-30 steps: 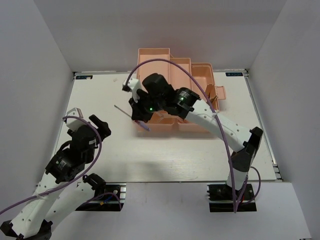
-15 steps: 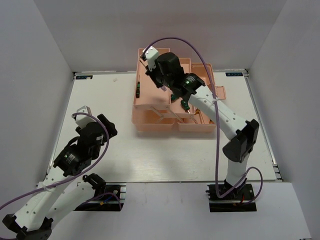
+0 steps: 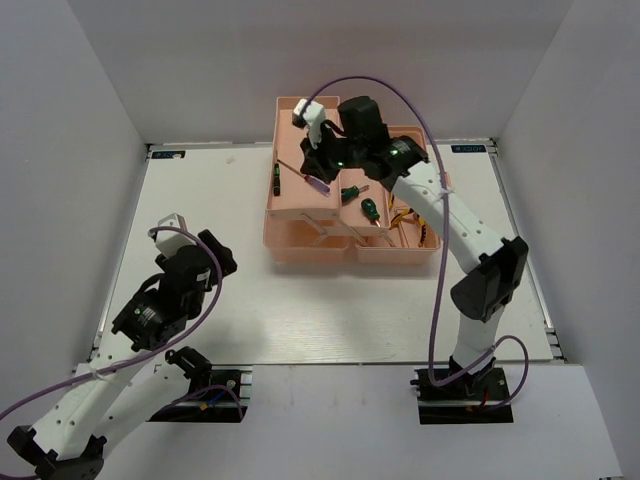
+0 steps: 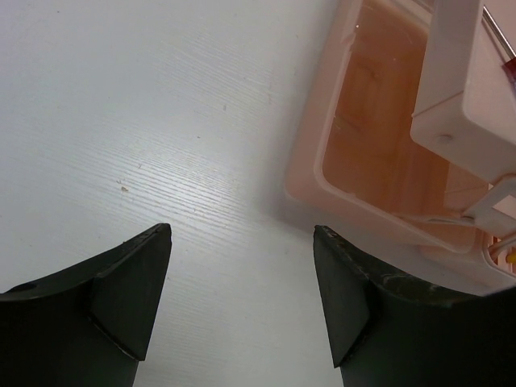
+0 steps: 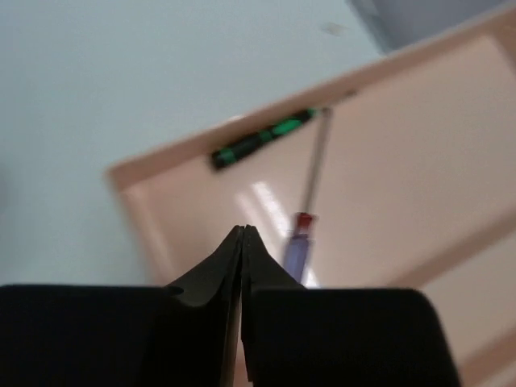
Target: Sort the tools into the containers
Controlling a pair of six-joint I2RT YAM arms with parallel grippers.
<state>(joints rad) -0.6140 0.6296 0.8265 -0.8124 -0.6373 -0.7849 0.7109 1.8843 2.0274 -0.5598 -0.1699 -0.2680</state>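
Note:
The salmon-pink toolbox [image 3: 305, 247] stands open at the table's far middle. My right gripper [image 3: 317, 170] hangs over its left tray, jaws pressed together [image 5: 243, 231] with nothing seen between the tips. The slim blue-handled screwdriver [image 3: 316, 186] [image 5: 299, 248] sits just beyond the right finger, blurred, its shaft pointing at the tray's left edge. A slim black screwdriver with green bands [image 3: 273, 181] [image 5: 262, 139] lies along that tray's edge. Two stubby green screwdrivers [image 3: 350, 192] [image 3: 370, 208] lie in middle compartments. My left gripper [image 3: 212, 252] [image 4: 242, 242] is open over bare table.
Yellow-handled pliers [image 3: 412, 226] rest in the toolbox's lower right compartment. In the left wrist view the toolbox's near corner [image 4: 322, 189] is just ahead and right of the open fingers. White walls enclose the table on three sides.
My right arm swung from the toolbox's front left corner up and over its back left tray, bringing the blue screwdriver along. The left arm barely shifted.

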